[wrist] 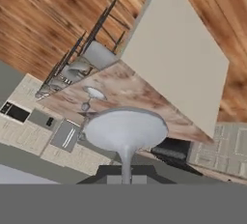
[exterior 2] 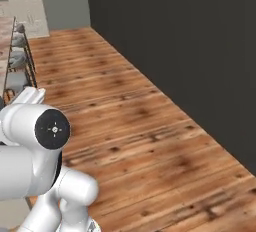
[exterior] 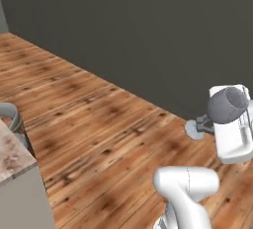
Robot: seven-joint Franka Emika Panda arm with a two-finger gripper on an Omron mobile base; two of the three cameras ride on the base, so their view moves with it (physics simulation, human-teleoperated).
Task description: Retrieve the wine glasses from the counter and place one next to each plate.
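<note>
A: Jaws? We see the gripper clamped tight on a wine glass stem, glass lying sideways, carried above the wood floor.
B: Agreed. Hand view: glass's foot just ahead, marbled worktop beyond, stools alongside.

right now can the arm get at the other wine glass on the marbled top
Probably not yet: the fingers are shut on one wine glass, and the other glass stands far off on the marbled top.

Wine glass stem runs under the bottom band — fingertips hidden there.
</note>
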